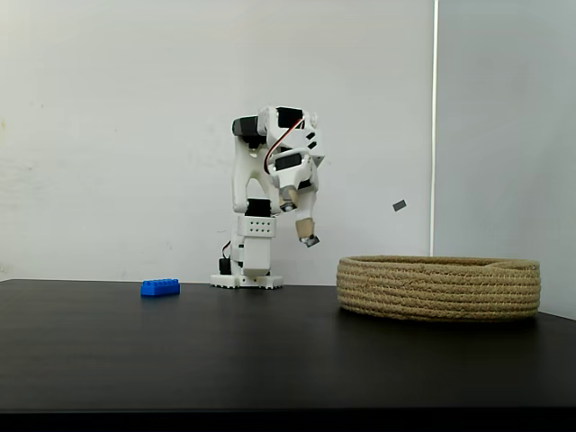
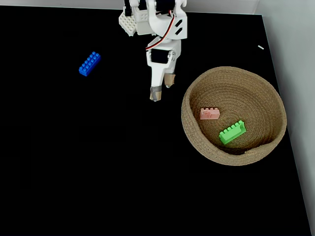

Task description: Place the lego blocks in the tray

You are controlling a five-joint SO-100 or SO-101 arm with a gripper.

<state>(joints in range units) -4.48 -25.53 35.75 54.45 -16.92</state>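
The blue brick (image 2: 89, 64) lies alone on the black counter (image 2: 74, 162) at about ten o'clock from the jaws (image 2: 163, 87), which look widely spread and hold nothing, its long side pointing up-right

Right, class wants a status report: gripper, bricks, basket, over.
Gripper open, empty, above the table. Pink brick and green brick in basket. Blue brick on table, path clear.

White arm (image 1: 270, 171) folded, its empty jaws wide apart, pointing down.
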